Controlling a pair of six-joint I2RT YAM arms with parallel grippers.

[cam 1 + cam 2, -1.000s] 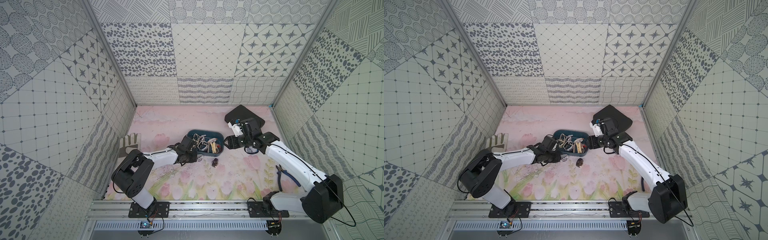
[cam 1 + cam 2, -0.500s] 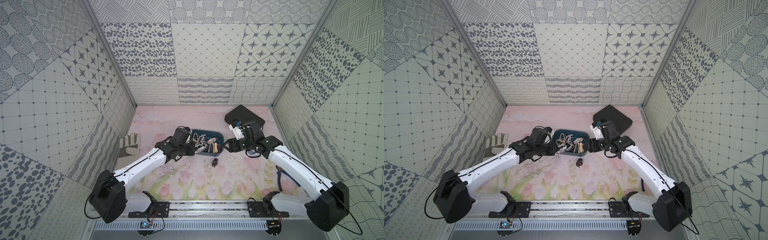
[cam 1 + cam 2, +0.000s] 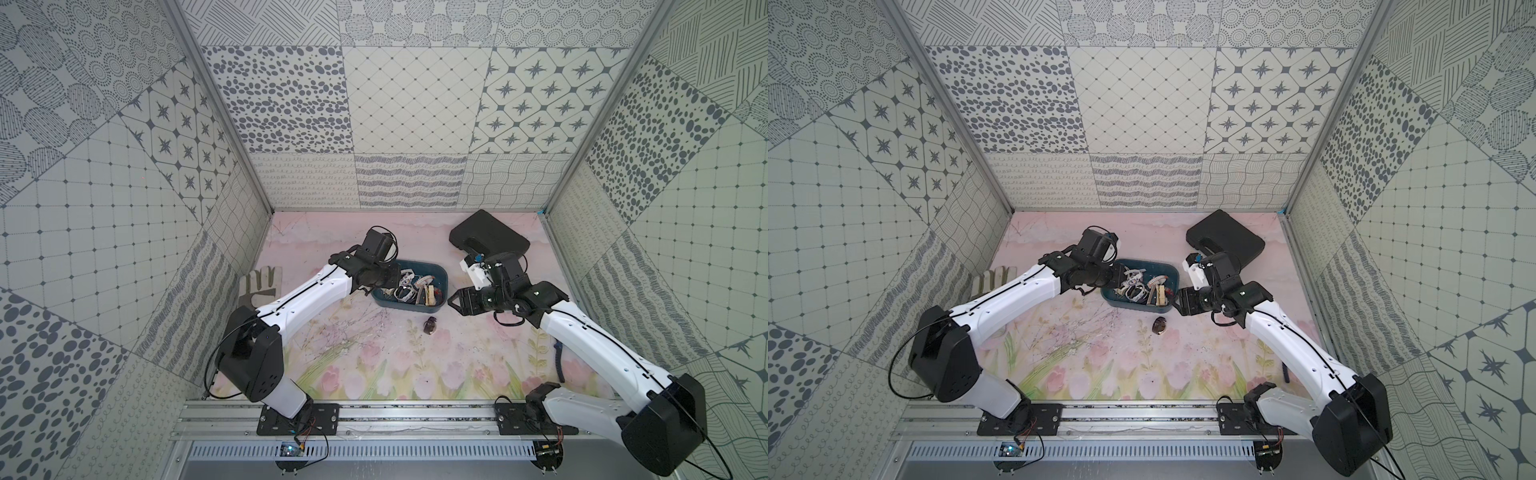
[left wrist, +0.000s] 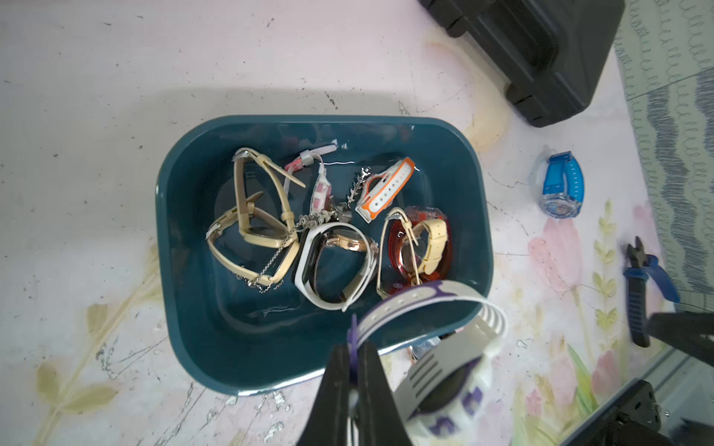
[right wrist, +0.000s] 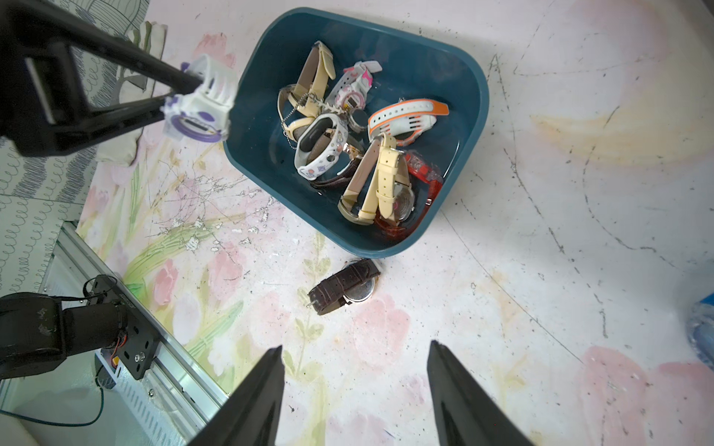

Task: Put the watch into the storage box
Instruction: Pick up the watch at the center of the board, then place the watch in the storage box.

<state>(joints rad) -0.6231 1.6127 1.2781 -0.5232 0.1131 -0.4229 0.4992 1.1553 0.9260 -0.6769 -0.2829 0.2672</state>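
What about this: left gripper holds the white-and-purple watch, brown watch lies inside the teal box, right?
No. The right wrist view shows the brown watch on the mat beside the teal box, not inside. The left gripper does hold the white-and-purple watch.

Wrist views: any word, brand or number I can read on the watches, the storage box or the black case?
No text is readable.
white-and-purple watch in the left tool: face blurred.
pink-and-white watch in the storage box: display too small.
brown-strap watch beside the box: no legible marking.
black case: no label visible.
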